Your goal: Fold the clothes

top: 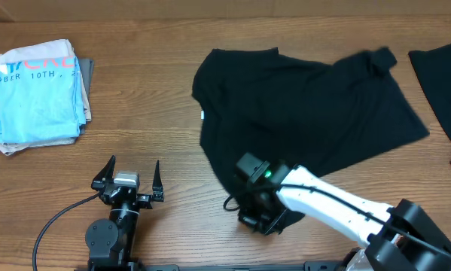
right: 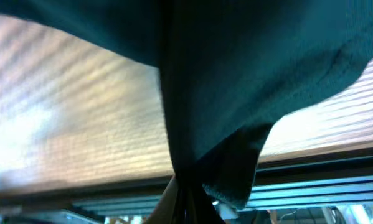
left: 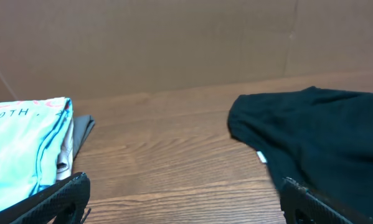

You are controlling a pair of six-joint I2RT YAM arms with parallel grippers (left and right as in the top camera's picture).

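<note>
A large plain black T-shirt lies spread across the middle of the wooden table. Its near hem is bunched where my right gripper is shut on it, close to the front edge. In the right wrist view the black fabric fills most of the picture and narrows into the pinched jaws of that gripper at the bottom. My left gripper stands open at the front left with nothing between its fingers. In the left wrist view it frames bare wood, and the shirt's collar side lies to its right.
A folded light-blue T-shirt with printed lettering sits on a small stack at the back left. Another black garment lies at the right edge. A black cable runs beside the left arm's base.
</note>
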